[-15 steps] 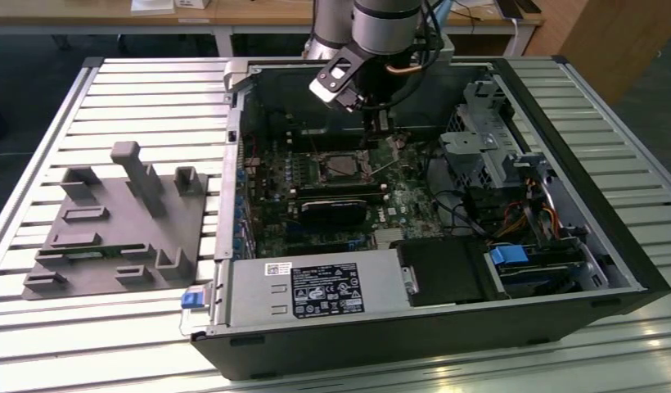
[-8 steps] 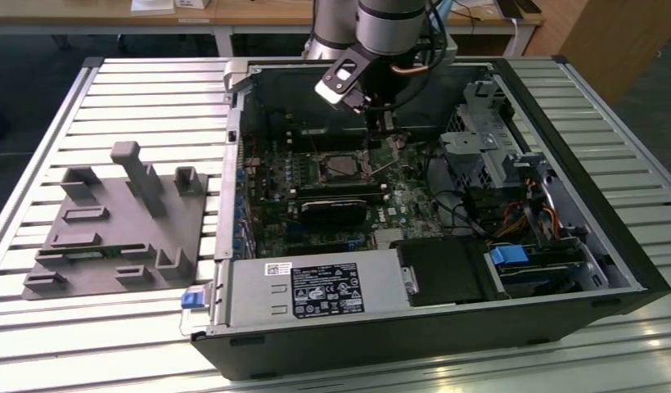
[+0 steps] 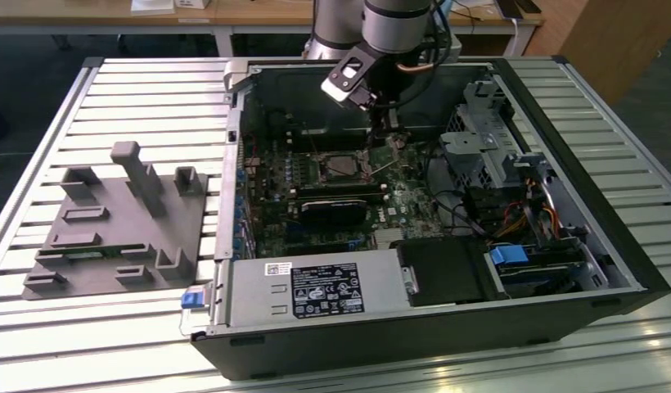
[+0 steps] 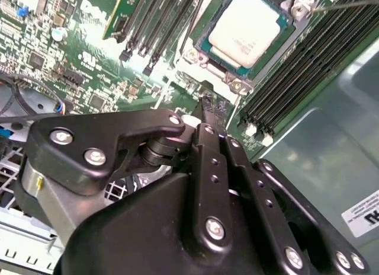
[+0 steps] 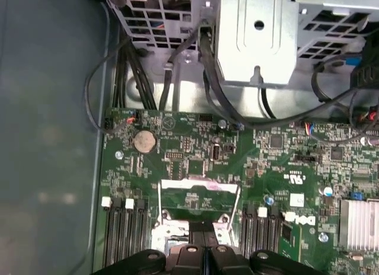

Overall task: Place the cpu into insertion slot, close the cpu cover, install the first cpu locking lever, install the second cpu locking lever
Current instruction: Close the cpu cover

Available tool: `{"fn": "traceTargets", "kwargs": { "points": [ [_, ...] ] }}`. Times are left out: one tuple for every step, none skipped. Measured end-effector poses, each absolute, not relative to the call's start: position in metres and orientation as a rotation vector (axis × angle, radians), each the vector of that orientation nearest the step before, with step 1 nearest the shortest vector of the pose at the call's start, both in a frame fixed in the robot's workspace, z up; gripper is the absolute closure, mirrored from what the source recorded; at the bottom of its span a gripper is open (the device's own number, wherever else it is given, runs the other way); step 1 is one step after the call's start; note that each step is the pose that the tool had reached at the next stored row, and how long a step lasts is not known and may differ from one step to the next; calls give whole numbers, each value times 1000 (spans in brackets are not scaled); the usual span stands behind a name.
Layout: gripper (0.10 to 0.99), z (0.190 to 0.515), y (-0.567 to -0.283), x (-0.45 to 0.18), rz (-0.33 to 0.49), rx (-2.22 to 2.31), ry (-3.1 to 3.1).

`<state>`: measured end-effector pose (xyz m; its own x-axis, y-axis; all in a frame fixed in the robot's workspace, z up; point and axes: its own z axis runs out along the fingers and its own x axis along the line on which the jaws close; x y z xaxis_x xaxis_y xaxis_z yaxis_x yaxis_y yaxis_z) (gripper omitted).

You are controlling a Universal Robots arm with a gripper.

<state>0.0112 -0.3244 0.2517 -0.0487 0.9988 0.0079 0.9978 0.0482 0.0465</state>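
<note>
With the cpu (image 4: 246, 27) seated in the insertion slot (image 4: 206, 50) mid-board, the claw (image 4: 208, 112) (tips pressed together, pinching nothing I can see) should press the raised-looking cpu cover (image 5: 200, 185) down evenly, without skidding.

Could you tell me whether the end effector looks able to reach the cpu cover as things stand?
Probably yes: in the first wrist view the end effector sits directly before the raised cpu cover, with nothing between them.

insertion slot (image 5: 169, 232) in plain view, clear of fingers (image 5: 190, 252)
</note>
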Motion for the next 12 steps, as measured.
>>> {"fn": "traceTargets", "kwargs": {
  "points": [
    [980, 252, -324, 13, 61, 2148, 2255],
    [980, 252, -324, 14, 61, 2148, 2255],
    [980, 252, -324, 16, 61, 2148, 2255],
    [980, 251, -324, 18, 61, 2148, 2255],
    [980, 251, -324, 20, 61, 2148, 2255],
    [980, 251, -324, 22, 61, 2148, 2255],
    [980, 251, -324, 23, 61, 2149, 2255],
    [980, 251, -324, 25, 61, 2150, 2254],
    [980, 251, -324, 27, 61, 2150, 2253],
    [980, 251, -324, 29, 61, 2151, 2253],
    [980, 251, -324, 31, 61, 2151, 2253],
    [980, 251, -324, 32, 61, 2151, 2253]
  ]
}}
